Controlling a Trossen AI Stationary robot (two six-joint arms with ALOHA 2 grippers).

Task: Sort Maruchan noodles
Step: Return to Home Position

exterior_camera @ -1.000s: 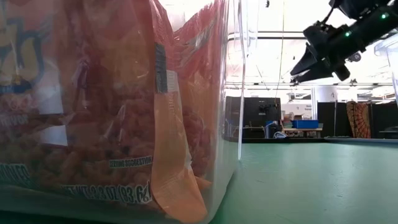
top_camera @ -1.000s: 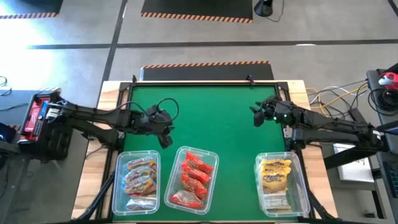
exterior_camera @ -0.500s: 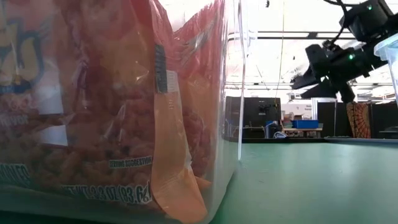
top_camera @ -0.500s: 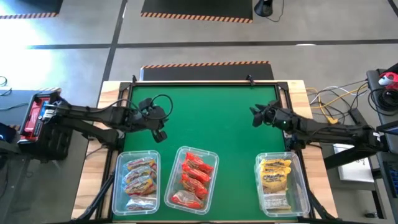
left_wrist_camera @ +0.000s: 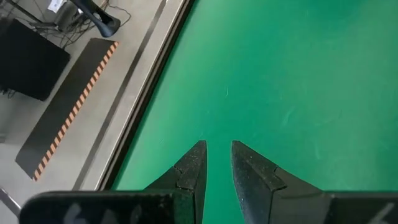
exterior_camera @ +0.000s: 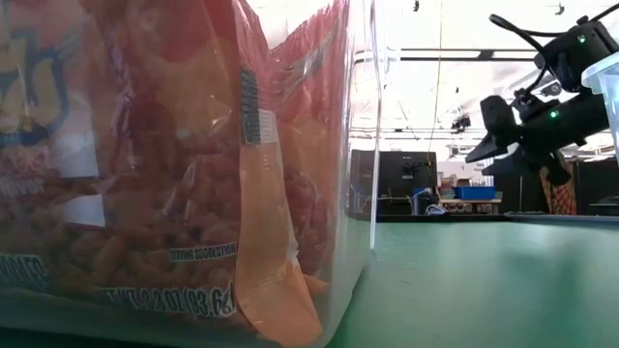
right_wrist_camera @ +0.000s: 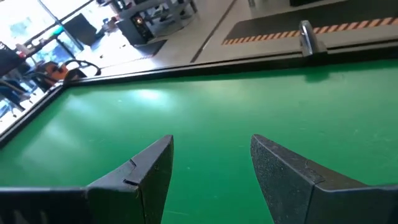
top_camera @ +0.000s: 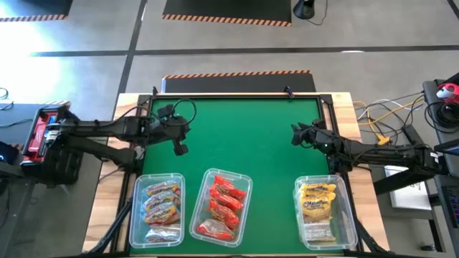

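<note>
The left gripper (top_camera: 180, 147) hovers over the green table (top_camera: 244, 122) near its left edge, its fingers (left_wrist_camera: 194, 163) barely parted with only a thin slit between them and nothing held. The right gripper (top_camera: 295, 133) hangs over the mat's right side, its jaws plainly spread and also empty. Both sit above bare mat, a little way behind the row of bins at the front edge. All the Maruchan noodles in sight are already binned: pink-and-yellow packets (top_camera: 161, 202) in the left bin (top_camera: 135, 215), red packets (top_camera: 222, 204) in the middle bin (top_camera: 194, 215), yellow packets (top_camera: 317, 204) in the right bin (top_camera: 350, 215). The sorting looks done, so what remains is likely just tucking the arms away. The main hazard there is a low or wide swing: an elbow or a finger clipping a bin rim would skid the light plastic along the mat or tip packets out, and the middle bin already sits slightly askew. The loose cable loop (top_camera: 188, 113) on the left arm could also catch on the table frame.
</note>
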